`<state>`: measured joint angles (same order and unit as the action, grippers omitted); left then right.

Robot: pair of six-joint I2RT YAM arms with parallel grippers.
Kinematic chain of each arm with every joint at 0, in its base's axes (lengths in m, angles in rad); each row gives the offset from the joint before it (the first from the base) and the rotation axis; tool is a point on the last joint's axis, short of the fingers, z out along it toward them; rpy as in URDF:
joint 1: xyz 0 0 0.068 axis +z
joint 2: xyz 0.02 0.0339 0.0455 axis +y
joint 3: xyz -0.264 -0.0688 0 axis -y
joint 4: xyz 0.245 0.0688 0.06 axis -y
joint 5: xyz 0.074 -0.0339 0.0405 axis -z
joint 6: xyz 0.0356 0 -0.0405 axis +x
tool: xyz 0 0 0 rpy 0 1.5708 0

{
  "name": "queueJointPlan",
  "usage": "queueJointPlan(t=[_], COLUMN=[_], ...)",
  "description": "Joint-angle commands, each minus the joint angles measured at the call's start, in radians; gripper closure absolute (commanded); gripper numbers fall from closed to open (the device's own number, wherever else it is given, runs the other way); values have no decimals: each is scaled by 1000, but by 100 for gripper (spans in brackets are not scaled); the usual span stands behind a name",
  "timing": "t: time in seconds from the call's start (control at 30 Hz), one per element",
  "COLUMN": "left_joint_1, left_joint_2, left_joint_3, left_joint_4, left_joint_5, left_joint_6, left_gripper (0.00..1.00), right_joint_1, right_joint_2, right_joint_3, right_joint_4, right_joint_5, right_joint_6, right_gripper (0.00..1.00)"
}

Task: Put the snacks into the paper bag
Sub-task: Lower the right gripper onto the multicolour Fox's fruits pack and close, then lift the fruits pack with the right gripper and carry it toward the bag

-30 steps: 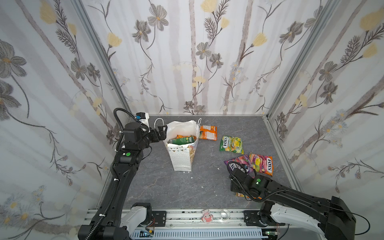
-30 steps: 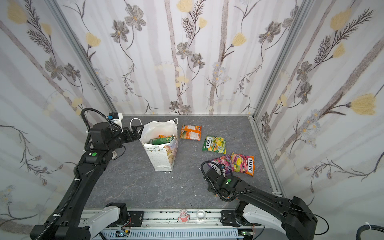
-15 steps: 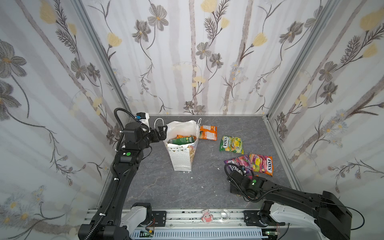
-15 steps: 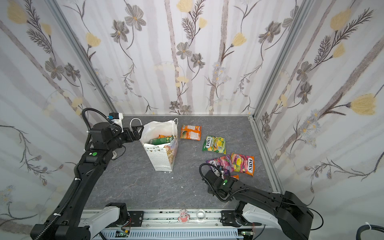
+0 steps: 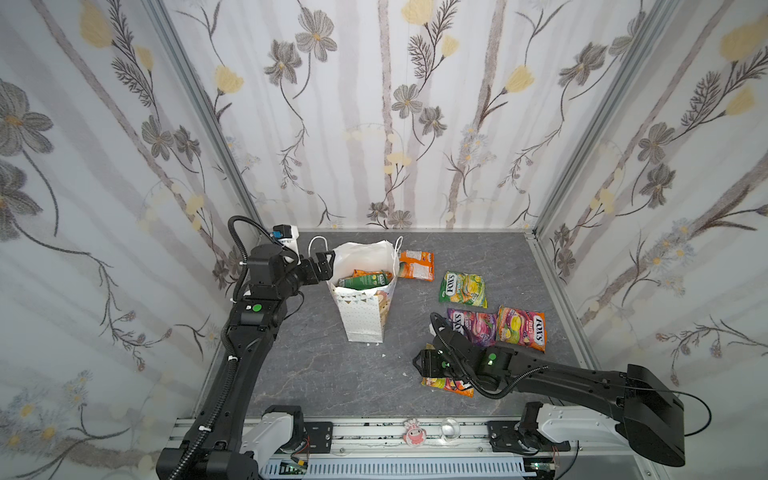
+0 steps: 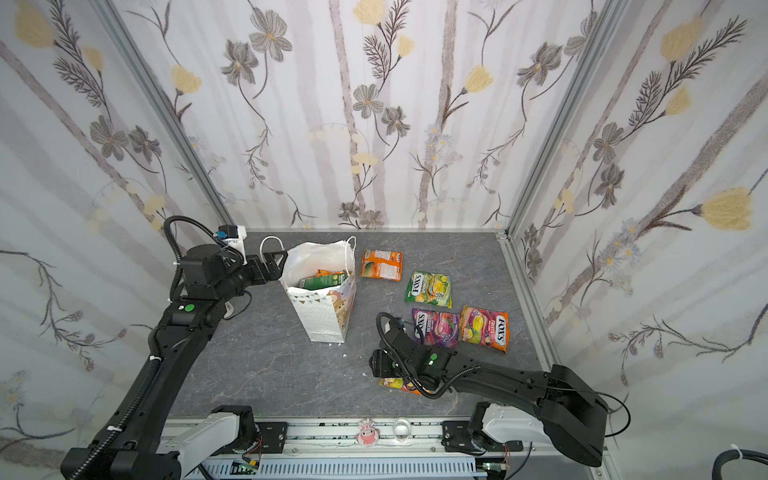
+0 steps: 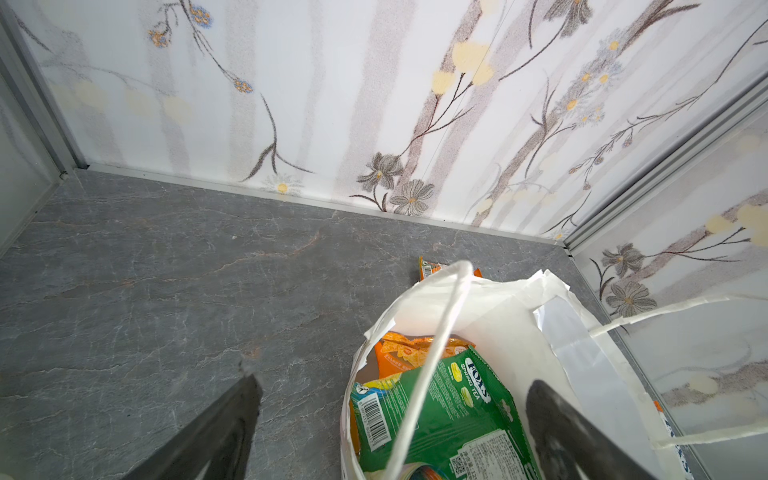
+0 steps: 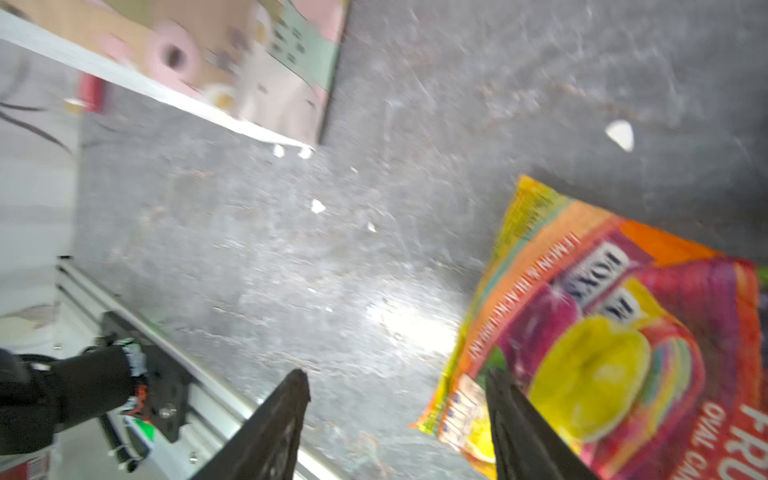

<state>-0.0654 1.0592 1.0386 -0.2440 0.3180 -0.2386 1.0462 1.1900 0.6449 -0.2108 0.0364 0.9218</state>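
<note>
While the left end effector (image 5: 328, 264) stayed put, jaws wide apart astride the near rim of the paper bag (image 5: 360, 320), the right end effector (image 5: 420, 360) swung away from the purple packet (image 5: 473, 326) and stayed low over the fruit packet (image 5: 446, 384), which lay flat at the front of the surface (image 5: 324, 365). Its jaws were apart, with the packet's edge beside one finger and nothing gripped; the wrist view was blurred. A green packet (image 7: 449, 419) and an orange packet (image 7: 409, 353) sat in the bag, and five were still out. Next pick probably starting.

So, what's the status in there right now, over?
Left gripper open at paper bag rim. Right gripper open, low beside fruit packet. Two snacks bagged, five outside. Nothing seen between packet and bag.
</note>
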Motion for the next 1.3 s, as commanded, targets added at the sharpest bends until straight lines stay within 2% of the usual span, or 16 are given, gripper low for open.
queueJointPlan(t=[0.0, 0.17, 0.27, 0.33, 0.43, 0.6, 0.97, 1.13, 1.27], left_joint_1=[1, 0, 2, 1, 1, 1, 1, 1, 1], left_joint_2=[-7, -6, -9, -11, -10, -7, -4, -5, -6], left_joint_3=[-4, -3, -4, -5, -8, -8, -8, -9, -10], left_joint_4=[20, 18, 21, 23, 26, 23, 24, 23, 23], left_joint_5=[-3, 1, 0, -3, -4, -4, -2, -5, -4], left_joint_6=[-1, -1, 1, 0, -2, -1, 1, 2, 2], left_gripper=[0, 0, 0, 0, 0, 0, 0, 0, 0], right_joint_1=[-1, -17, -23, -25, -25, -25, -31, -37, -40], right_joint_2=[-47, -212, -352, -445, -515, -504, -479, -504, -524], right_joint_3=[22, -79, -175, -231, -270, -284, -383, -423, -449], right_joint_4=[-63, -255, -279, -294, -356, -404, -299, -228, -192], right_joint_5=[77, 213, 236, 242, 253, 258, 227, 204, 190], right_joint_6=[-12, 124, 193, 231, 271, 274, 287, 287, 287], right_gripper=[32, 33, 36, 42, 46, 43, 42, 47, 60])
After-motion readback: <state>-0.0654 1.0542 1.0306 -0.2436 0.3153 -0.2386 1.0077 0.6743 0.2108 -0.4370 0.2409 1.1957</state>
